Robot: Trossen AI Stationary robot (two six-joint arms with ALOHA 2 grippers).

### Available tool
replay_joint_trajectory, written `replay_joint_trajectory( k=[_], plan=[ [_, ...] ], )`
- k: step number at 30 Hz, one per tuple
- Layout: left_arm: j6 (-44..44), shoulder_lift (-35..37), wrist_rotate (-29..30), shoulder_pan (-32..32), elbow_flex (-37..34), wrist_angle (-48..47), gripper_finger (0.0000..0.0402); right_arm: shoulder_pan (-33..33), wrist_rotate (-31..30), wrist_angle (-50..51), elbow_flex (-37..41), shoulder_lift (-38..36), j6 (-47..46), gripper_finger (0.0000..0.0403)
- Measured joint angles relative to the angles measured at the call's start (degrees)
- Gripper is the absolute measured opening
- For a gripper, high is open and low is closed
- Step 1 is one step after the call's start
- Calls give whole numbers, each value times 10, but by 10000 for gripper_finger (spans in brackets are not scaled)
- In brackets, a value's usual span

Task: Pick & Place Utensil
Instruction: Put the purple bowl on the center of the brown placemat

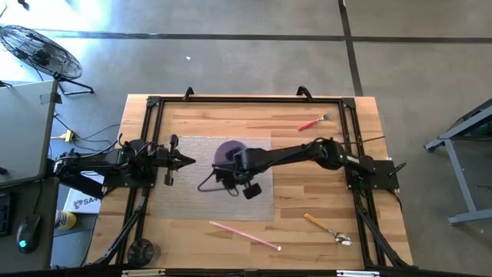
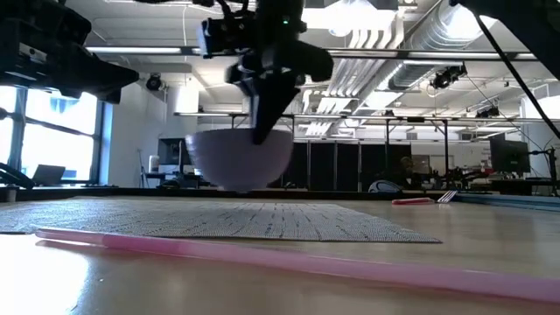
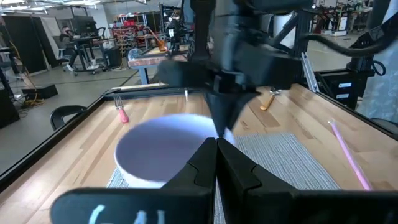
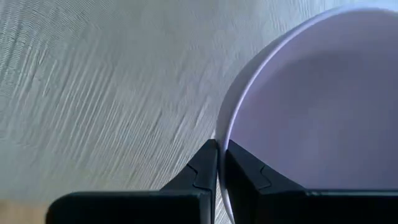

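Above the grey mat [image 1: 211, 181], pinching the light, rigid, slippery bowl [image 1: 227, 153] rim with the right end effector [image 1: 231, 171], left end effector [image 1: 189, 161] pressed together.

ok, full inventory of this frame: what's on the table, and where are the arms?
bowl: 1, pale lavender, on the mat at table centre, rim pinched by the right gripper
mat: 1, grey woven, centre of the table
fork: 1, red handle, far right part of the table
spoon: 1, orange-yellow handle, near right part of the table
straw: 1, pink, long and thin, on bare wood just off the mat's near edge
table: 1, light wood with a black frame
left gripper: fingers together, empty, over the mat's left edge, pointing at the bowl
right gripper: closed on the bowl's rim, reaching in from the right
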State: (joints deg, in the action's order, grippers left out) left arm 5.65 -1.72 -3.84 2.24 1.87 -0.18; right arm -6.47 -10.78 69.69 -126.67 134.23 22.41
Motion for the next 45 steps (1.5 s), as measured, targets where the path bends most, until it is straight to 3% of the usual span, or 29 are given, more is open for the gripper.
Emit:
replay_joint_trajectory(
  k=[10,21,26,37,45],
  plan=[
    [0,0,0,0,0,0,1,-8,35,-109,0,19,192,8],
    [0,0,-1,0,0,0,1,7,113,-126,0,24,284,4],
    [0,0,-1,0,0,0,1,21,104,-141,1,28,320,5],
    [0,0,-1,0,0,0,1,31,117,-130,0,27,330,6],
    [0,0,0,0,0,0,1,31,128,-136,0,27,287,14]
  ],
)
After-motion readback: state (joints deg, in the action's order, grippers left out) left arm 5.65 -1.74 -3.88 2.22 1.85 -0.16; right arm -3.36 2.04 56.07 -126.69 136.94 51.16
